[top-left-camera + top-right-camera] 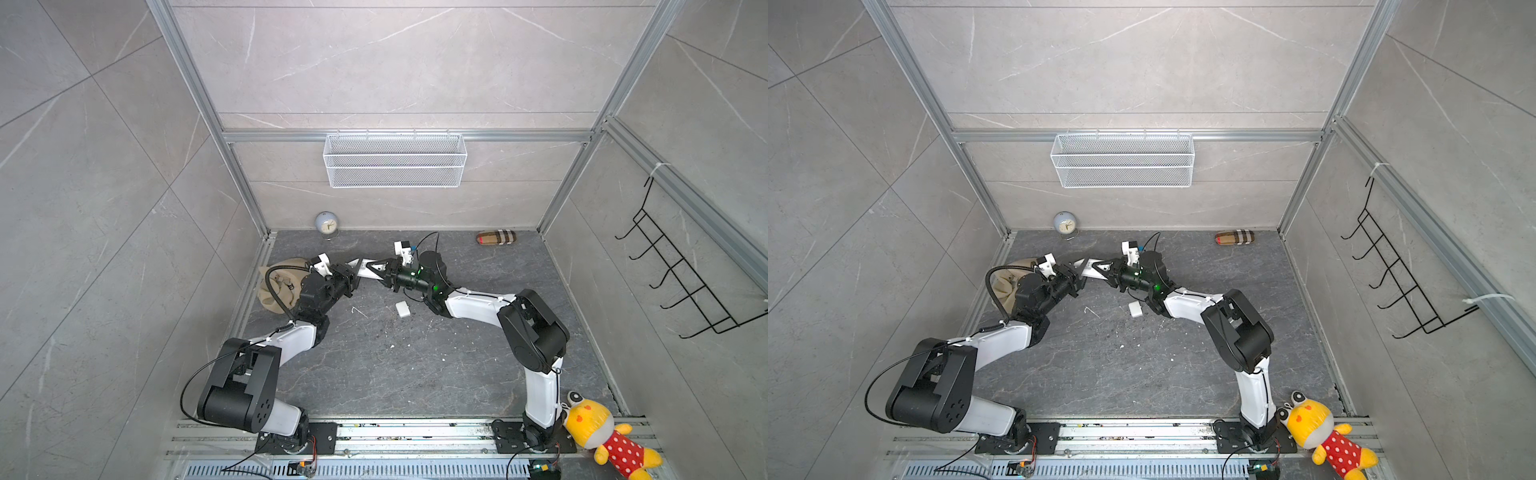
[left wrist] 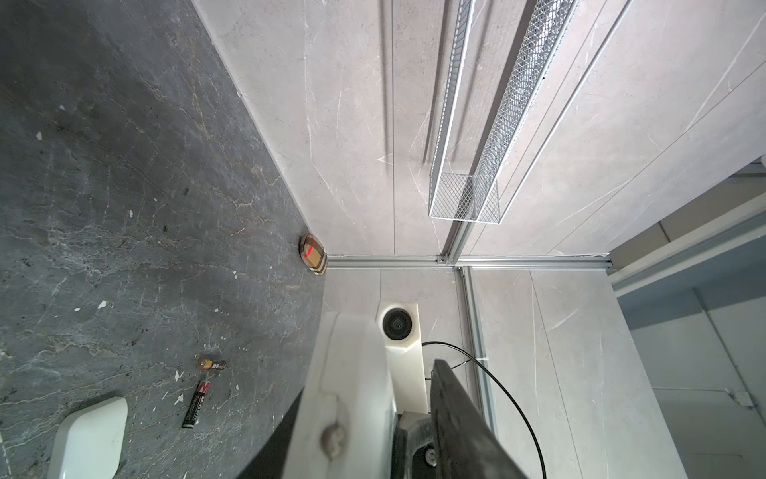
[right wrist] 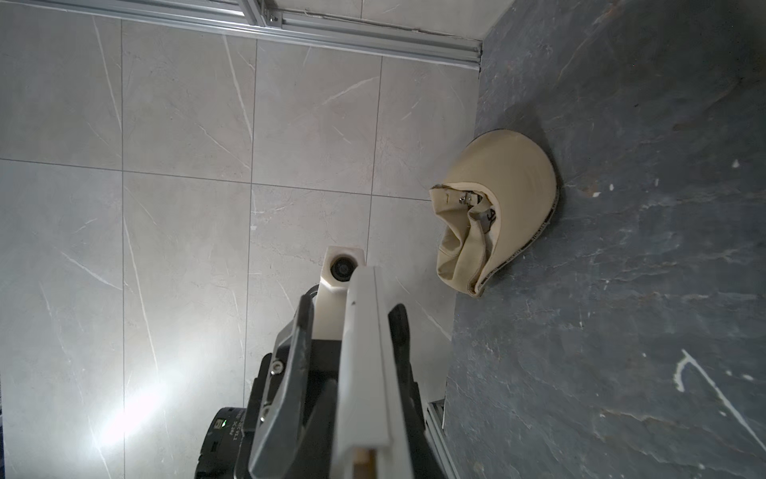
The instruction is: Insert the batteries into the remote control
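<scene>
Remote (image 3: 364, 352) between left claw (image 1: 353, 275), right claw (image 3: 352, 305)

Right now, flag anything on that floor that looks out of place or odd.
The white cover lies loose on the dark floor, off the remote control. Beside it one battery and a second battery lie at different angles, not yet loaded. White specks litter the floor.
</scene>
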Motion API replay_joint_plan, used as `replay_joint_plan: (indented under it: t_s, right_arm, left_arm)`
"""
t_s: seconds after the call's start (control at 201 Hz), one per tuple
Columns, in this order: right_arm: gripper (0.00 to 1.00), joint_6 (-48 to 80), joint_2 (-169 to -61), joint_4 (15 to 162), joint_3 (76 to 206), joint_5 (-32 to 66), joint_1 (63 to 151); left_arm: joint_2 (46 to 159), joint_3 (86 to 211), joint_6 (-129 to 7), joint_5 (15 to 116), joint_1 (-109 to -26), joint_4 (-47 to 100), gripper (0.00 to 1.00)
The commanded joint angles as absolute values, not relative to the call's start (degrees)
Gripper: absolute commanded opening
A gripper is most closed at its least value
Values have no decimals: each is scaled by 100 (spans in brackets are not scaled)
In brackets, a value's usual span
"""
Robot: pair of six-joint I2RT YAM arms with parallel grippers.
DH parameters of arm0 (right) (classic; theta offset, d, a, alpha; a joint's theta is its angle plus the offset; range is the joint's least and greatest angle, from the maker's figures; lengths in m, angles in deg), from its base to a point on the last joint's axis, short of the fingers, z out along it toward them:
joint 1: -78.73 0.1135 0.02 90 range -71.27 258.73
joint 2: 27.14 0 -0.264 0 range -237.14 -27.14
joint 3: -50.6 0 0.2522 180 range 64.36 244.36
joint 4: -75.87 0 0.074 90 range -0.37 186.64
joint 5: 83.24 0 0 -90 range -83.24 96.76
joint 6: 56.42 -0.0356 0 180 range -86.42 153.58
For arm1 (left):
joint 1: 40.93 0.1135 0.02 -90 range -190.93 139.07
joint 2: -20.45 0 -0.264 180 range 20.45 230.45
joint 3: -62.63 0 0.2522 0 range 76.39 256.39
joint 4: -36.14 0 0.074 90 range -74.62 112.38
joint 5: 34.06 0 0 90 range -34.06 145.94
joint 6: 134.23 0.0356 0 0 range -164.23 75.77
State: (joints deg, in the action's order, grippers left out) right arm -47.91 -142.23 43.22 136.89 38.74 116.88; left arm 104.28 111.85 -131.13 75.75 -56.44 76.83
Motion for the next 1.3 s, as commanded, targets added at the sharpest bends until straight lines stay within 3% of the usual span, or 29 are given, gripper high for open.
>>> replay_joint_plan:
  t_s: [0.0, 0.408, 0.508, 0.652, 0.797, 0.856, 1.016, 1.295]
  right_arm:
    - [17, -4844, -14272, 4096, 13797, 3899, 11730]
    - [18, -4834, -14221, 4225, 13748, 3840, 11774]
    - [29, -4728, -14124, 4454, 13657, 3820, 11760]
    - [58, -3986, -13766, 5313, 13408, 4011, 11661]
    - [67, -2369, -12864, 7308, 12800, 3958, 11232]
    - [68, -1428, -12429, 8678, 12777, 3563, 11085]
    - [65, 105, -12105, 11486, 13139, 1249, 11035]
    - [57, -21, -12725, 12259, 13553, -409, 11037]
  left_arm:
    - [10403, 11374, -13098, 7615, -5691, 8135, 35]
    - [10378, 11295, -13178, 7445, -5763, 8179, 15]
    - [10309, 11161, -13185, 7325, -5763, 8182, 9]
    - [10292, 10968, -13160, 7124, -5785, 8232, 7]
    - [10389, 10739, -13146, 7046, -5780, 8551, 6]
    - [10435, 10613, -13144, 6988, -5783, 8695, 4]
    - [10726, 10379, -13172, 6983, -5810, 9326, 4]
    - [11397, 10319, -13476, 7151, -5811, 10016, 0]
